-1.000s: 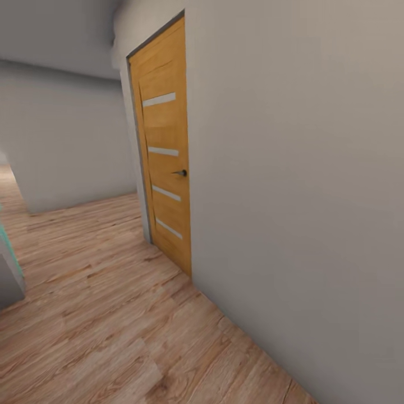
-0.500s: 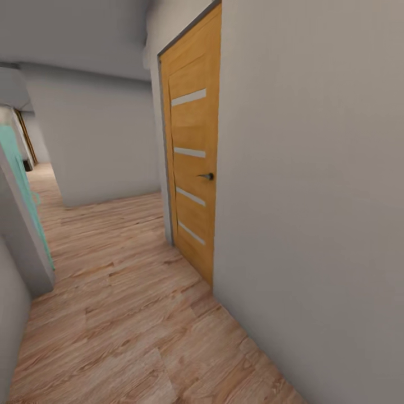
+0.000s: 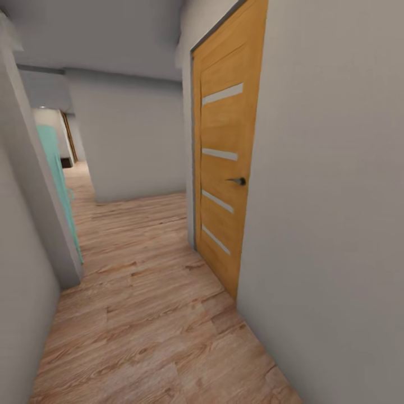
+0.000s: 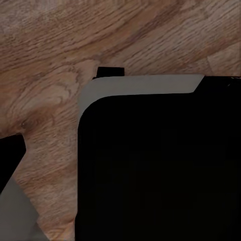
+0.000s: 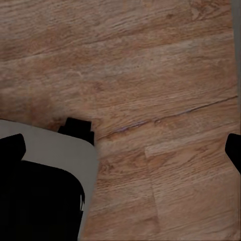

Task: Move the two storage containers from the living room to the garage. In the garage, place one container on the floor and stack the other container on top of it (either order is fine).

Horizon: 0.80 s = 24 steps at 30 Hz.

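I'm in a hallway: light wood-plank floor (image 3: 146, 314), grained; orange wood door (image 3: 227, 168), pale slats, shut. Matte grey walls (image 3: 331, 196). Both claws' opening: cannot tell.

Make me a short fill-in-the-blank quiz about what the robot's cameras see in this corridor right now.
1. The wooden door at the right of the head view is ____.
2. Its front carries ____ pale horizontal strips.
3. The floor is made of light ____ planks.
4. On the opposite side of the corridor stands a ____-coloured object.

Missing words: closed; four; wood; turquoise
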{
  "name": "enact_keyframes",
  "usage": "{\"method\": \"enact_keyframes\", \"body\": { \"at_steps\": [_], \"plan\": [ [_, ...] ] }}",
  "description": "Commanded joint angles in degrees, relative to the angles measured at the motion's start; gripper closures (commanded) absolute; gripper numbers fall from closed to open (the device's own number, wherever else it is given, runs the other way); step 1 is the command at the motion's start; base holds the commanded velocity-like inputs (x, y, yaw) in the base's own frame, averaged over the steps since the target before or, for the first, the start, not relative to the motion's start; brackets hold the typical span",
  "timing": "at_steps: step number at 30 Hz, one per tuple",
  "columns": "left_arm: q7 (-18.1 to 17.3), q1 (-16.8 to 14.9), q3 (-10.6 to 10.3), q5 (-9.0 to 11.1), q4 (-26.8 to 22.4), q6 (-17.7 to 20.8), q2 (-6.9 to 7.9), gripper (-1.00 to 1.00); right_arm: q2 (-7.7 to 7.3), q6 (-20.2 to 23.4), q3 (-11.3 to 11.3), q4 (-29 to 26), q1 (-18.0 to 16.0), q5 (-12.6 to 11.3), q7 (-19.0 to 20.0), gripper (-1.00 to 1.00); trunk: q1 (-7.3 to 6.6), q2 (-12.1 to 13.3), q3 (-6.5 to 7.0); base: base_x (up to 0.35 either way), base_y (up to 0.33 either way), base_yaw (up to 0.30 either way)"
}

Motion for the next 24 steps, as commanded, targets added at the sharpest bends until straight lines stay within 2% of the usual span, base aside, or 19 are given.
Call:
{"method": "enact_keyframes", "body": {
  "at_steps": [1, 13, 24],
  "plan": [
    [-0.1, 0.0, 0.0, 0.2, 0.0, 0.0, 0.0, -1.0, 0.04, -0.3, 0.5, 0.2, 0.0, -0.5, 0.0, -1.0, 0.03, 0.0, -0.05, 0.323, 0.0, 0.284],
    [-0.1, 0.0, 0.0, 0.2, 0.0, 0.0, 0.05, -1.0, 0.05, -0.2, 0.5, 0.1, 1.0, -0.5, 0.0, -1.0, 0.03, 0.0, -0.05, 0.323, 0.0, 0.266],
    [0.0, 0.0, 0.0, 0.2, 0.0, 0.0, 0.02, -1.0, 0.05, -0.9, 0.6, 0.1, 1.0, -0.1, -0.5, -1.0, 0.03, 0.0, -0.05, 0.323, 0.0, 0.029]
  ]
}}
